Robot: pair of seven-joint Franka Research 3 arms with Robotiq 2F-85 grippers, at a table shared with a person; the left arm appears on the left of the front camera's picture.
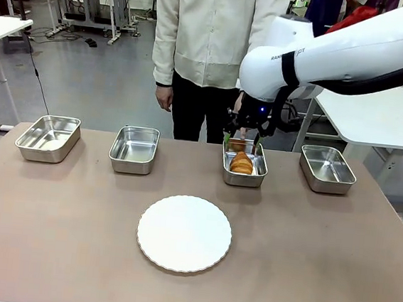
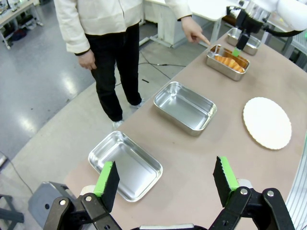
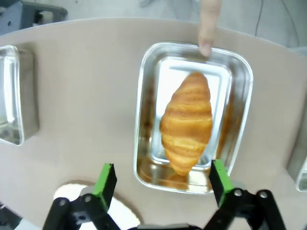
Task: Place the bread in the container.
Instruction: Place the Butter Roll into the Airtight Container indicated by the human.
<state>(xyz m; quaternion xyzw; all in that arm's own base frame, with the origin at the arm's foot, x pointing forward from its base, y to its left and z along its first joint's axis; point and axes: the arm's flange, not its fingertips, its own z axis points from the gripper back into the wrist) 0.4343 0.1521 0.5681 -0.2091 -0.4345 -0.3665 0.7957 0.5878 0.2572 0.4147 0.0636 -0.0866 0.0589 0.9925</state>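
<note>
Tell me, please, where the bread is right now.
In the front view the bread lies inside the container, third tray from the left, beyond the white plate, under the open right gripper.

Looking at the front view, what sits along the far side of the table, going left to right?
Empty steel tray → second empty steel tray → steel tray holding the croissant, right gripper open above it → last empty steel tray.

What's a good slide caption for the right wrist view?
Open right gripper above the croissant lying in the steel tray, a person's finger touching its rim.
</note>
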